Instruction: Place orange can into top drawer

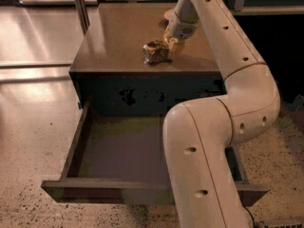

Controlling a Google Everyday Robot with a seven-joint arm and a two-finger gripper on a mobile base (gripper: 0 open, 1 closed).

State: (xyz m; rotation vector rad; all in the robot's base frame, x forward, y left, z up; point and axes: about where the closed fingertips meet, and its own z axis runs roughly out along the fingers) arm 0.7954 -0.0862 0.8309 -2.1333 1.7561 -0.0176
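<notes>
The orange can [155, 52] lies on its side on the brown cabinet top [118, 32], near the front edge. My gripper [171, 45] reaches down from the far side and sits right against the can's right end. The top drawer [123, 151] is pulled open below the cabinet top, and the part of its grey-brown floor that shows is bare. My white arm [209, 141] crosses in front and hides the drawer's right part.
A shallow beige bowl [166, 14] peeks out behind my wrist on the cabinet top. A metal post [80, 8] stands at the back left. Shiny floor lies to the left, and speckled floor lies in front of the drawer.
</notes>
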